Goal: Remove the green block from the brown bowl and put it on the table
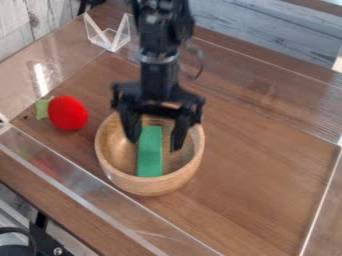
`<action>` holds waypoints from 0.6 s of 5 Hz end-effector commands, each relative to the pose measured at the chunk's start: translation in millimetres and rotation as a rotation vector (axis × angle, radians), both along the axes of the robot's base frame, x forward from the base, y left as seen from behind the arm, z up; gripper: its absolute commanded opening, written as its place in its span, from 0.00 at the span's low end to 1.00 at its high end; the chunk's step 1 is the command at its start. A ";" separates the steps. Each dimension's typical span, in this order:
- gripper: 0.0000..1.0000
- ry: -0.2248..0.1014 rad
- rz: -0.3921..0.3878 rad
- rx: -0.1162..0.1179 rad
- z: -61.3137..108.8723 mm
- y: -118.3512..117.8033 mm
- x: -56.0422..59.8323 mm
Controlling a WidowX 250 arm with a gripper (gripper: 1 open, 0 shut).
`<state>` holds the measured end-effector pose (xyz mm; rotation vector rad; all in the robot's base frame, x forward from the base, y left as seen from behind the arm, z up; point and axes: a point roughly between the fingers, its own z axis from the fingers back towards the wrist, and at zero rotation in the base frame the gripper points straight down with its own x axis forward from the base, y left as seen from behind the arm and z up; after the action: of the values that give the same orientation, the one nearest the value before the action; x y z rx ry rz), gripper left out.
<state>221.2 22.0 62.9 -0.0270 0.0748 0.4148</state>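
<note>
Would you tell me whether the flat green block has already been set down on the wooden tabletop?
No, the flat green block still lies inside the round light-brown wooden bowl, with the open claw straddling it.

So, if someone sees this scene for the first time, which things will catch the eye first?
First the black tool, open and pointing down into the brown bowl near the table's middle, its fingers on either side of the green block lying inside. Next, the red ball left of the bowl, by the clear wall.
</note>
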 end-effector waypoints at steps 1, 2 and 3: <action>1.00 -0.074 0.039 0.001 8.6 -0.6 3.7; 1.00 -0.107 0.056 0.001 12.6 -4.4 8.3; 1.00 -0.123 0.087 0.002 12.5 7.5 18.2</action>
<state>231.6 27.4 66.2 -0.0495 -0.0084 0.4976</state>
